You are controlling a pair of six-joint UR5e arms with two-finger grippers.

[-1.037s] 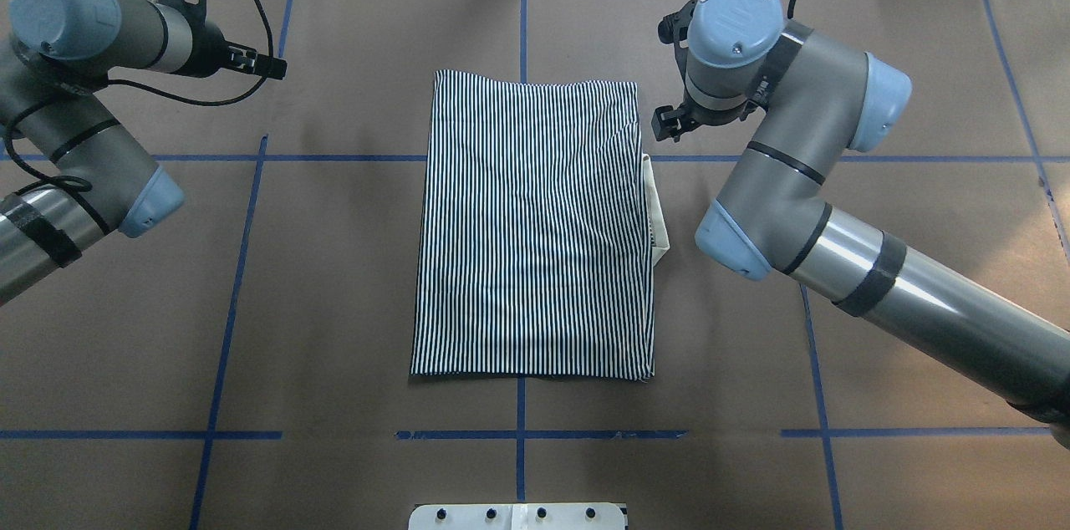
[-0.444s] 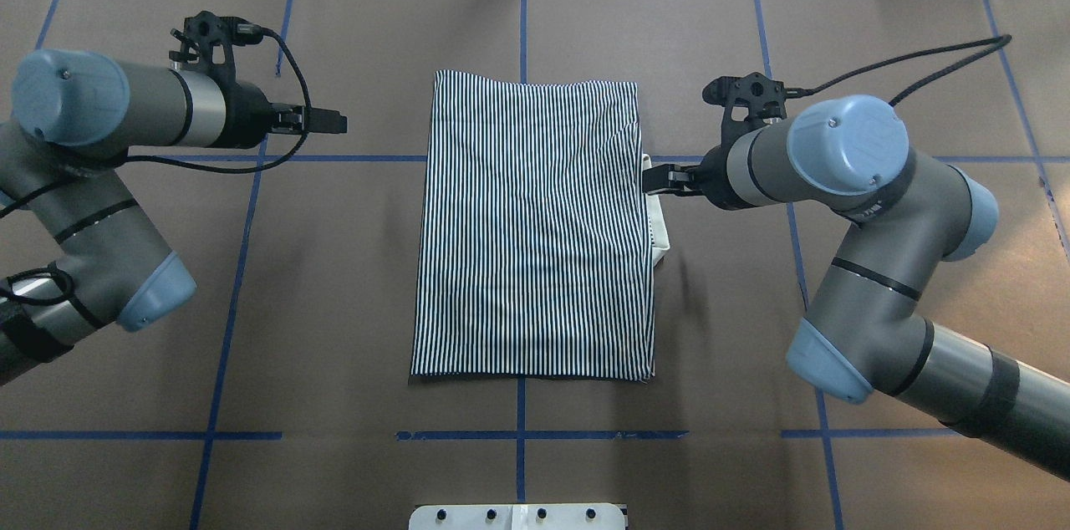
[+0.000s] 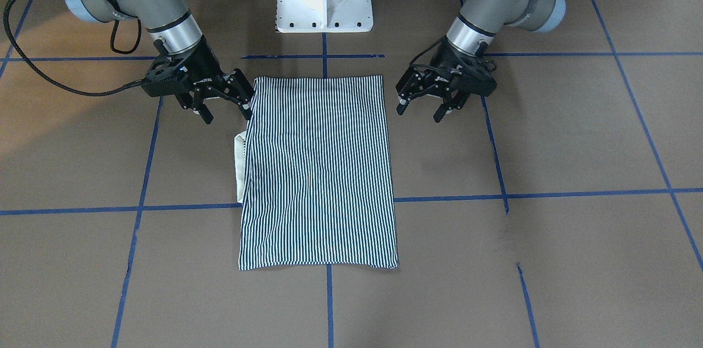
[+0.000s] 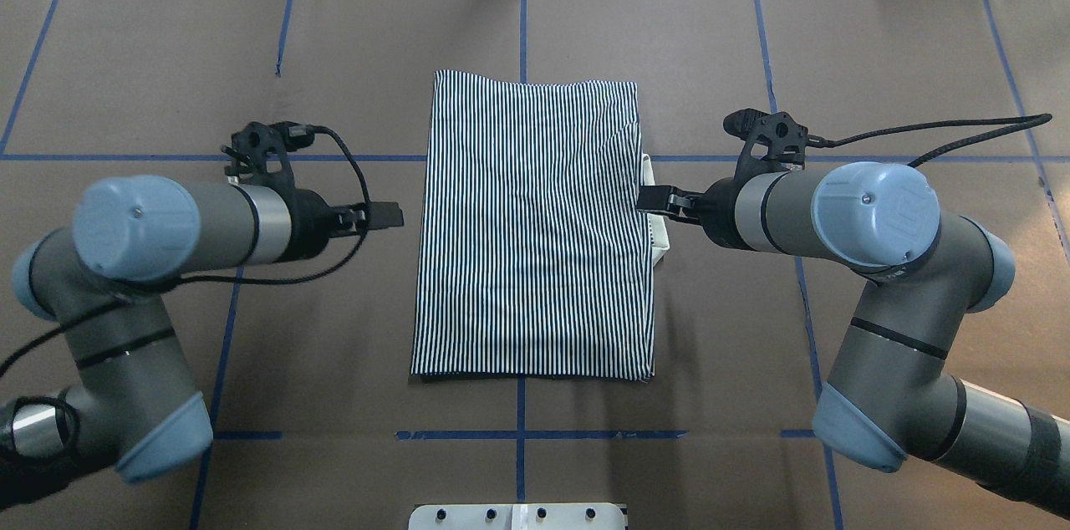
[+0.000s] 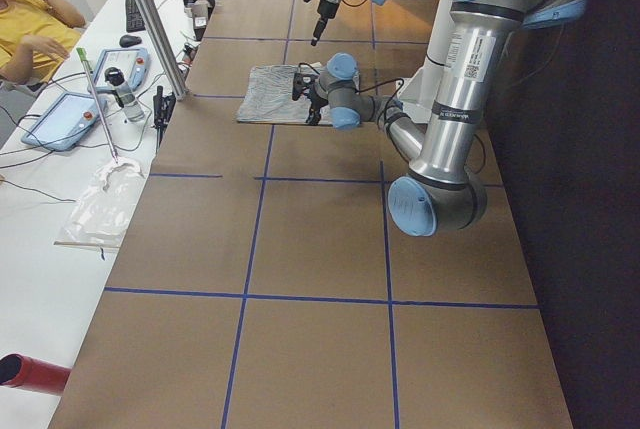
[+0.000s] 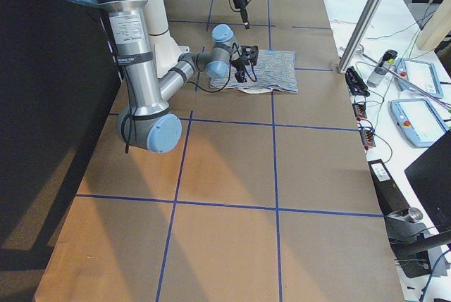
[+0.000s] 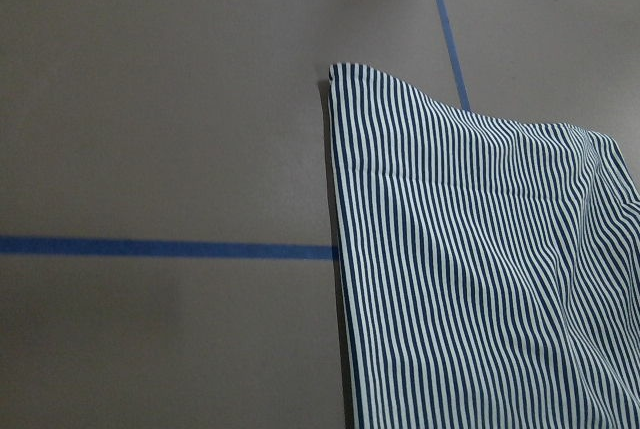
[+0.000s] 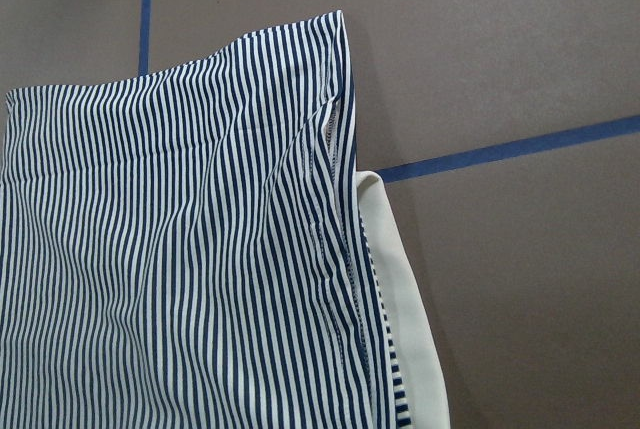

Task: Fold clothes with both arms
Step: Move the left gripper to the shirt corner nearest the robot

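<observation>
Brown tabletop [image 3: 576, 128], blue tape grid [image 3: 549, 193], folded striped shirt [image 3: 318, 172] centred — left gripper [image 3: 419, 112], right gripper [image 3: 228, 116] both splayed, empty.

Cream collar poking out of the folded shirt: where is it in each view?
Front-facing: cream collar, left edge of shirt.
Overhead: collar on shirt's right edge.
Exterior left: cannot tell.
Exterior right: too small to tell.
Left wrist: not in view.
Right wrist: collar, lower right.
Landmark: blue tape line meeting the shirt at one collar end.
</observation>
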